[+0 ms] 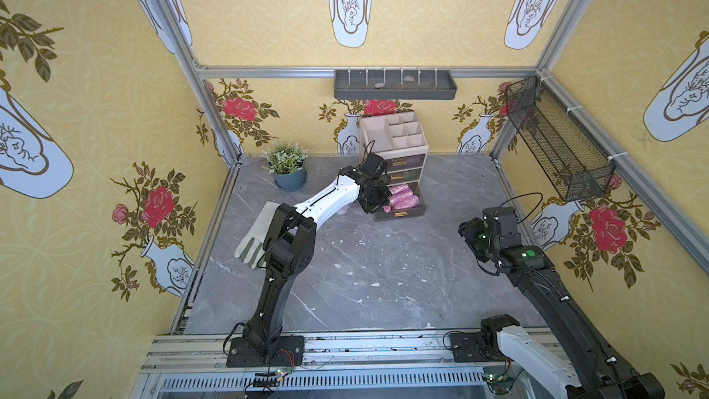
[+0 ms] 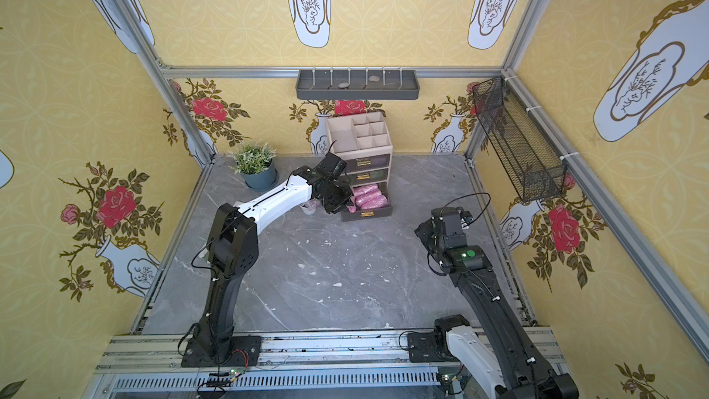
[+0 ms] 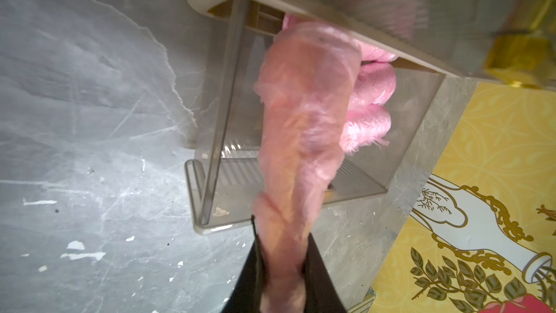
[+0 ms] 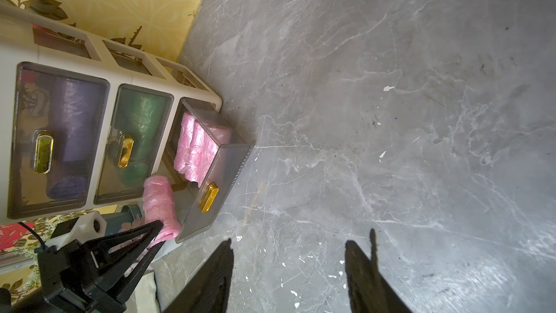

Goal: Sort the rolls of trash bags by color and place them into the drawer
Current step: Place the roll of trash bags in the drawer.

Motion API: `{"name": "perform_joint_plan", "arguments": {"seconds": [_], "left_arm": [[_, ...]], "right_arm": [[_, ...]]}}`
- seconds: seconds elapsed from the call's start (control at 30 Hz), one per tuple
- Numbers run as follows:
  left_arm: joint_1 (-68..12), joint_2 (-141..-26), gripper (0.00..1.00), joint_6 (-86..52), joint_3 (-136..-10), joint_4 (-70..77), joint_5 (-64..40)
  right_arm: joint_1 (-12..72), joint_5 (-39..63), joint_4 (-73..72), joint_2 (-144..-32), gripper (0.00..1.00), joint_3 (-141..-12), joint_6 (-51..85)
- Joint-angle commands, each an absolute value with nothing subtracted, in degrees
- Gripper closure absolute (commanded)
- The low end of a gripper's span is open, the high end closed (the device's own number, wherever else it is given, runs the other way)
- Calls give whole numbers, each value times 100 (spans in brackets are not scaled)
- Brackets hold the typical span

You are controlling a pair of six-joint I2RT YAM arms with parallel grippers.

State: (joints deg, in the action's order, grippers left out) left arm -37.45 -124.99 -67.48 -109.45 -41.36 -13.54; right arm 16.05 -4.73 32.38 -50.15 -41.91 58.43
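In both top views, the left pincer [image 1: 381, 207] reaches to the left side of the pulled-out bottom drawer [image 1: 401, 214] of the drawer unit [image 1: 387, 136], which stands at the back of the worktop [image 1: 364, 262]. Several pink rolls [image 1: 403, 195] lie in that drawer. The right pincer [image 1: 470, 236] hangs above the worktop, well apart from the unit; we cannot tell its state from here.

In the left wrist view, we see the left pincer [image 3: 282, 266] closed on one end of a pink roll [image 3: 301, 121]. The roll's free end points toward the unit, across the open drawer.

In the right wrist view, the right pincer [image 4: 288, 251] stands open and empty over bare worktop. The pink roll sits just beside the drawer's side wall. The top drawer [image 4: 43, 152] and the middle drawer [image 4: 125, 155] are closed; purple rolls [image 4: 75, 133] show through the first, green rolls [image 4: 138, 127] through the second.
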Motion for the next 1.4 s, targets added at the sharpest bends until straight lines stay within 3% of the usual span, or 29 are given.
{"name": "perform_joint_plan", "arguments": {"seconds": [0.0,0.53,0.83,1.37], "left_arm": [[-3705,-12586,97,-6678,-10972,-4147,-1406],[-3639,-12941,93,-6641,-11313,-4238,-1467],[-3632,-13104,83,-6625,-11527,-4341,-1519],[-3630,-12845,75,-6516,-11271,-4316,-1424]], "right_arm": [[1591,-426,3053,-5027,40,-4177,5766],[1540,-343,2947,-5089,40,-4092,5774],[1512,-321,2901,-5103,40,-4080,5766],[1477,-256,2892,-5105,39,-4085,5766]]}}
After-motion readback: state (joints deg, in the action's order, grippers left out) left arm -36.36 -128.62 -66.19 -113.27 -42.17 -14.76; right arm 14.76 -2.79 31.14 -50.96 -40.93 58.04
